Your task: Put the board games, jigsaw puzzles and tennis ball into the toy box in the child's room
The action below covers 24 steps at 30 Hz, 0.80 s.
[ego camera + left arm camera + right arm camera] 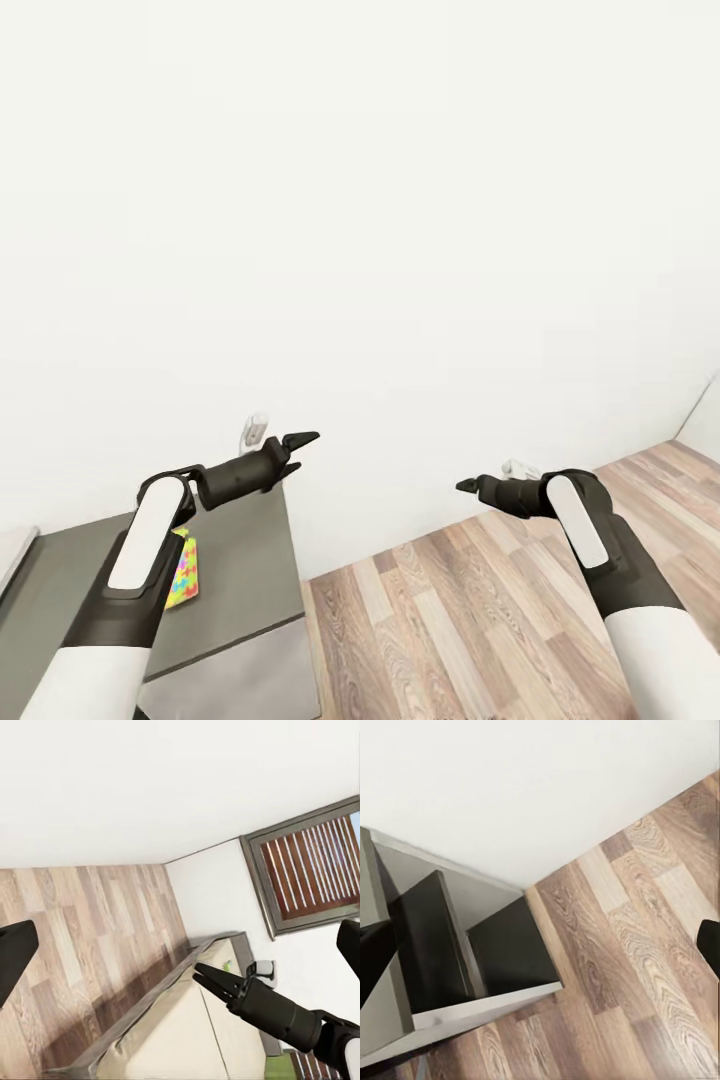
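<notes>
A bright jigsaw puzzle [183, 572] lies on the grey table [240, 590] at my lower left, partly under my left arm. The left gripper [298, 447] hangs above the table's far edge, fingers wide open. My right gripper [468, 486] hovers over the wood floor [480, 620]; I cannot tell its spread. A white wall [400, 250] lies ahead.

I see one toy: a flat box with a bright multicoloured print [183, 572] lying on the grey tabletop [245, 560], partly behind my left forearm.
</notes>
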Tool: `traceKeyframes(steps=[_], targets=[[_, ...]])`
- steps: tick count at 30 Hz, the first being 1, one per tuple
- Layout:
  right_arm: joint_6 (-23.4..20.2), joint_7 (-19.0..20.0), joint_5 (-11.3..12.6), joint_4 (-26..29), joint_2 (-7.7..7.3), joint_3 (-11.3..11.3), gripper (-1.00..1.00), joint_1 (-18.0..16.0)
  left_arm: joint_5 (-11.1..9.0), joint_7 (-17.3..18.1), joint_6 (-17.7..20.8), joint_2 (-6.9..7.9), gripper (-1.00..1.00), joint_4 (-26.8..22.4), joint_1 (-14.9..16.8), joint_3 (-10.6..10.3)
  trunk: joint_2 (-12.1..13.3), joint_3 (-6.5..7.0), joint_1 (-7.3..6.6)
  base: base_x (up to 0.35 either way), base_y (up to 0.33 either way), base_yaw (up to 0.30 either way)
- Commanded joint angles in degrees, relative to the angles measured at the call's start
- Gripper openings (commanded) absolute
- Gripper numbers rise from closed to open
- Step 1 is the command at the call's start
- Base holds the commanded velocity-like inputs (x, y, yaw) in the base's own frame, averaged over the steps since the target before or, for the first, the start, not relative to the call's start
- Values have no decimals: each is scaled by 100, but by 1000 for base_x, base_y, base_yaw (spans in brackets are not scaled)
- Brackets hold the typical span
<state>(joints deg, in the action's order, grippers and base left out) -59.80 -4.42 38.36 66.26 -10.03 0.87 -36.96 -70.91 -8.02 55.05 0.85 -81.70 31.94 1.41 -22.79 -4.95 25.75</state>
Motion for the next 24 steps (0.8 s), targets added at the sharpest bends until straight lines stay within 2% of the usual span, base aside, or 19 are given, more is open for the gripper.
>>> traceKeyframes(steps=[1, 11, 16, 20, 23, 24], targets=[[-20, -46, 51, 2, 1, 1, 100, -7, -65, -60, 23, 1, 100, -7, 4, 6, -13, -12, 4, 0, 0, -287], [-20, -38, 61, -39, -6, -264, 100, -10, -43, -124, 26, 24, 100, 3, 5, 6, -13, 4, 4, 0, 0, -287], [-20, -36, 70, -62, -14, -367, 100, -7, -14, -215, 8, -4, 100, 187, 61, -14, -13, 12, 4, 0, 0, -287], [-20, -36, 63, -187, -27, -402, 100, -7, 87, -327, -3, -35, 100, 516, 209, -46, -13, 15, 4, 0, 0, -287], [-20, -34, 52, -436, -45, -416, 100, -10, 311, -394, -110, -118, 100, 960, 327, -102, -13, 17, 4, 0, 0, -287], [-20, -34, 52, -436, -45, -416, 100, -10, 311, -394, -110, -118, 100, 960, 327, -102, -13, 17, 4, 0, 0, -287]])
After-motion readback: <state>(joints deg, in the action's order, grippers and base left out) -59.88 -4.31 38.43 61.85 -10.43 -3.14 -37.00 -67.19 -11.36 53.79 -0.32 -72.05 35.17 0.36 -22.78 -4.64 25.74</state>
